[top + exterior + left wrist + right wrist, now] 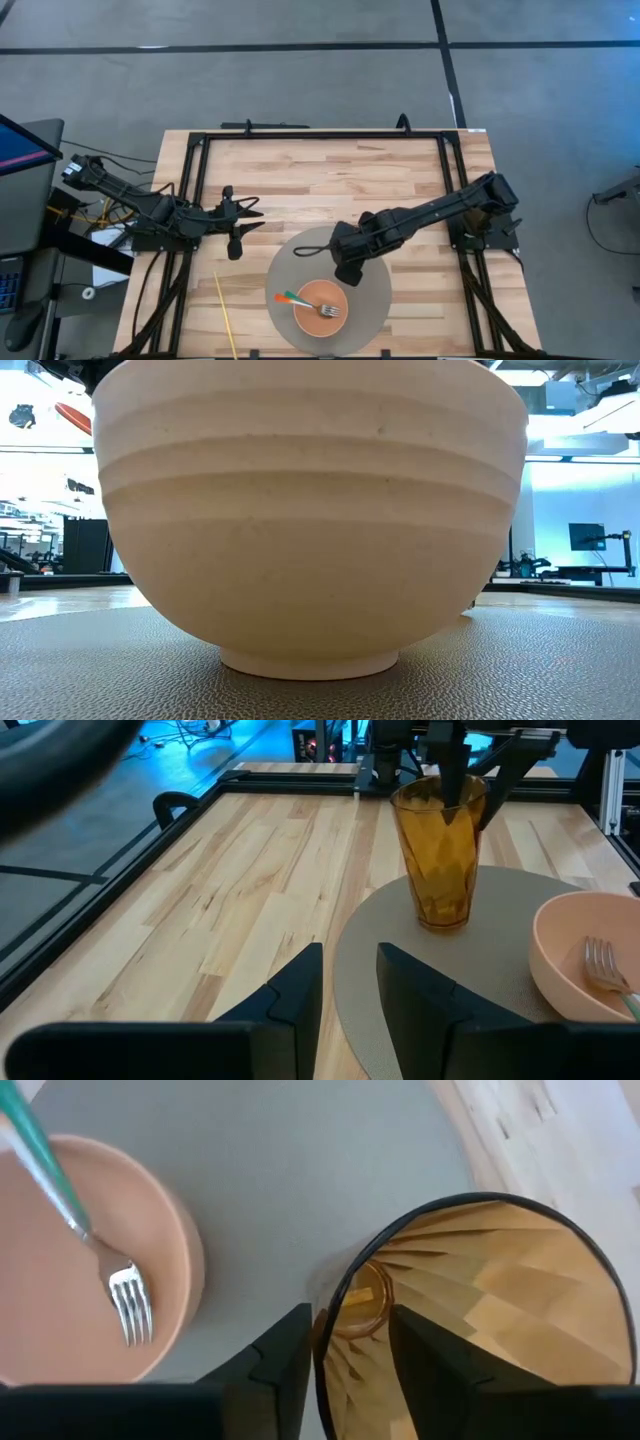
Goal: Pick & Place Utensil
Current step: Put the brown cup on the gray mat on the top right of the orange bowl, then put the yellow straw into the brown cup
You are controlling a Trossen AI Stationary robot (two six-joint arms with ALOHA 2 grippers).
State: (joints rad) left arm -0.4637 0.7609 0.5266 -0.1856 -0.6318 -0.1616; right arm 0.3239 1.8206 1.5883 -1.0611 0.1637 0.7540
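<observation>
A fork with a teal and orange handle lies tines-down in a salmon bowl, its handle leaning out over the rim. The fork and bowl also show in the right wrist view. The bowl stands on a round grey mat. An amber glass stands upright on the mat beside it. My right gripper is open above the glass, one finger inside and one outside its rim. My left gripper waits open over the table's left part. My right gripper comes at the glass from above, pointing down, astride the rim on the bowl's side, one finger outside and one inside. The gap is far wider than the wall; whether a finger touches the rim I cannot tell. The glass stands upright on the mat.
A thin yellow stick lies on the wood near the table's near left corner. A black metal frame runs along the far edge and both sides. Bare wood lies between the left gripper and the mat.
</observation>
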